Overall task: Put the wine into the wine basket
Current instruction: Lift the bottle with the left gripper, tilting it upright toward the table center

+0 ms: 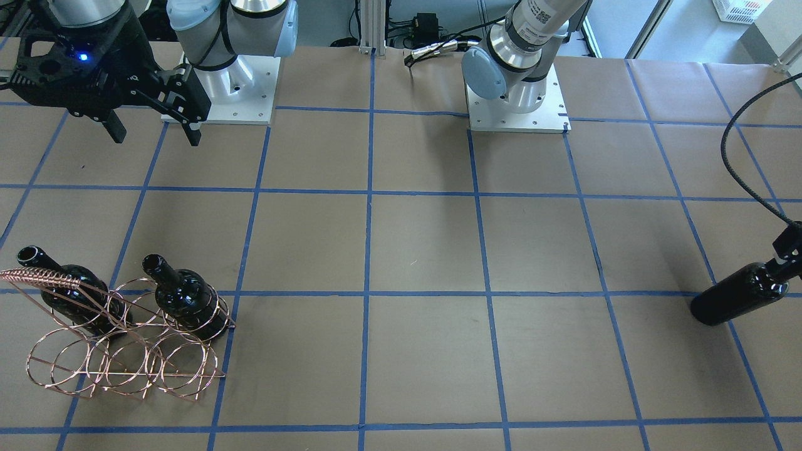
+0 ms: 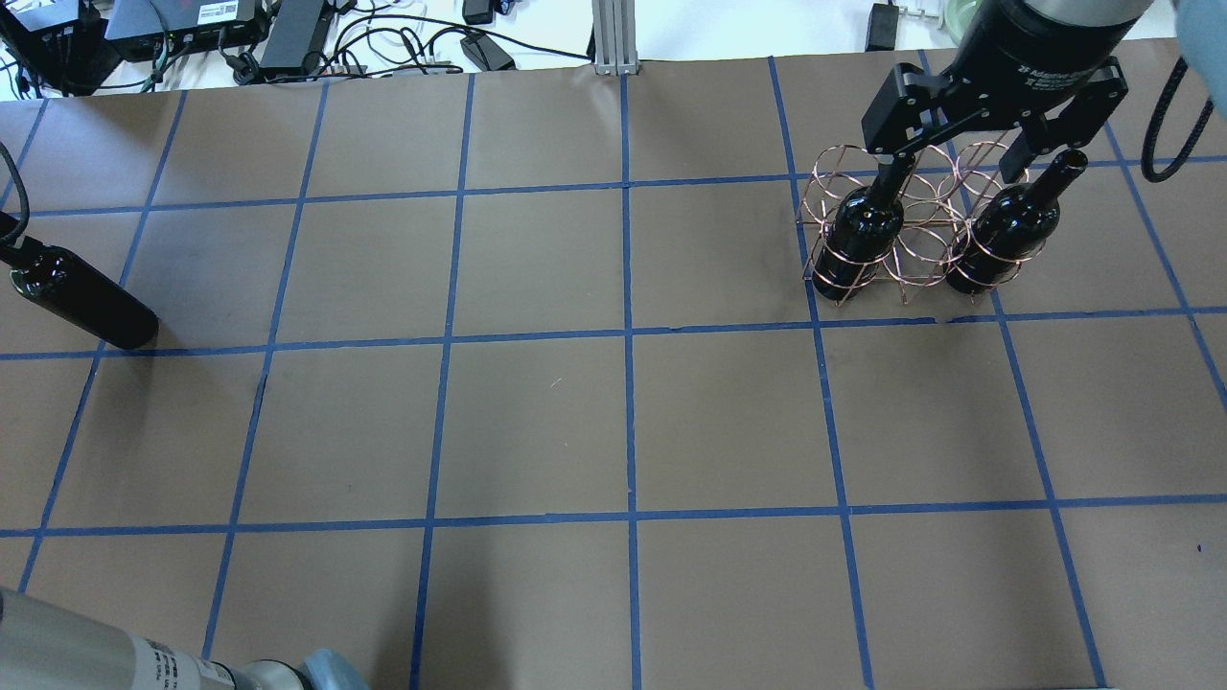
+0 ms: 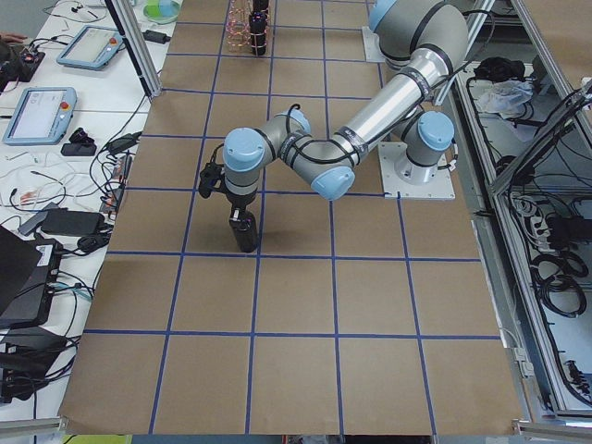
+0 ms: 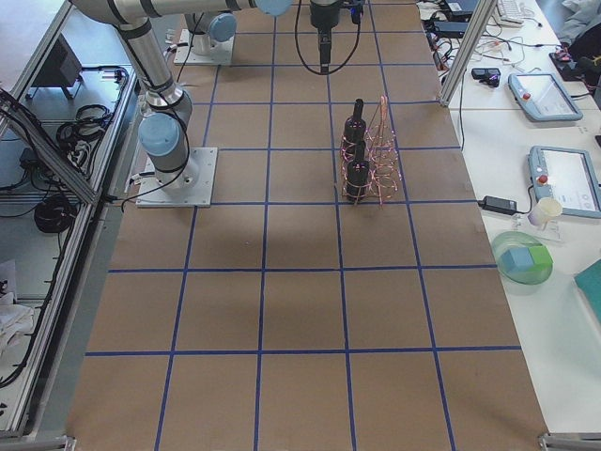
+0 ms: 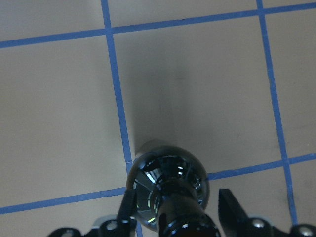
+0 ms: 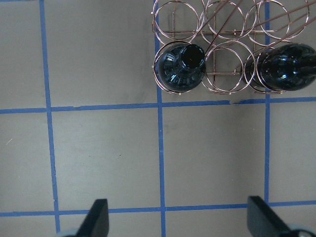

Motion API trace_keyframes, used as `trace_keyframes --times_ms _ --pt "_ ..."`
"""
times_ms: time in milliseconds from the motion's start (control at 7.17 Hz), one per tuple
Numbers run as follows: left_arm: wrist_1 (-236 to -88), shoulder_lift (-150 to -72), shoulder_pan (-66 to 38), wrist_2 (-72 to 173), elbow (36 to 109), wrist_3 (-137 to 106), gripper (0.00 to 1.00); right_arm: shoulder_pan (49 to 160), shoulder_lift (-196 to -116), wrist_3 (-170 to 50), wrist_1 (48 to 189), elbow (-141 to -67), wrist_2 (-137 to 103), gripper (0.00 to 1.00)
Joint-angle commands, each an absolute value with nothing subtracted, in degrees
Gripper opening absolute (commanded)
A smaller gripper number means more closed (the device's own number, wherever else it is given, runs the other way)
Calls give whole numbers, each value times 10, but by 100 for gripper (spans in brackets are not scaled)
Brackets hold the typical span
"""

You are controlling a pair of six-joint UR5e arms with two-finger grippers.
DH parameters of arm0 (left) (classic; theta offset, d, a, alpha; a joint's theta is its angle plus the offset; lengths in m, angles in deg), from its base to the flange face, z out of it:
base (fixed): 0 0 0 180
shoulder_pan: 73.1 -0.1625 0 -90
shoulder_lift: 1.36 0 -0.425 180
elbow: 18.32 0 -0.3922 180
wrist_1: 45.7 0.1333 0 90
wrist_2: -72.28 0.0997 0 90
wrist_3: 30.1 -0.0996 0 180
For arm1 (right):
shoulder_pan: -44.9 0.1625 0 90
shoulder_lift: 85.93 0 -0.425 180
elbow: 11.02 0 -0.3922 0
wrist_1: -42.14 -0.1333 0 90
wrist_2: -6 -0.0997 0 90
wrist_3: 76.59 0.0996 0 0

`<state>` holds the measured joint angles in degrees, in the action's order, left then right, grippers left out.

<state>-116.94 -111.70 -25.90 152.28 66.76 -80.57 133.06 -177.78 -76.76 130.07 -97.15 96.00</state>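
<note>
Wine basket [image 1: 125,369] holds two bottles [image 1: 188,300] upright in its outer rings. Right end effector [image 2: 959,172] released, empty, hanging above the wine basket. Third wine [image 1: 739,300] upright on counter [image 1: 426,250], well apart from the wine basket. Left end effector [image 5: 177,197] straddles its neck; cannot tell if clenched.

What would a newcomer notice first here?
Two dark wine bottles stand in the end rings of the copper wine basket, leaving the middle one empty, while the right end effector hangs open, raised nearby. At the opposite end of the table, a third bottle stands upright with the left end effector open around its neck.
</note>
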Motion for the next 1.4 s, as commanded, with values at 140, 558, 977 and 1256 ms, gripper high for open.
trace_keyframes --times_ms 140,558,977,1256 --pt "-1162 -1118 -259 1523 668 -805 0 1331 -1778 -768 1300 -972 959 100" --pt "-1164 -1100 -251 1525 666 -805 0 1331 -1778 -768 1301 -971 959 100" --pt "-1194 -1045 -192 1530 665 -734 0 1331 -1778 -768 1301 -972 958 100" --pt "-1230 -1004 -127 1528 666 -642 0 1331 -1778 -768 1301 -972 959 100"
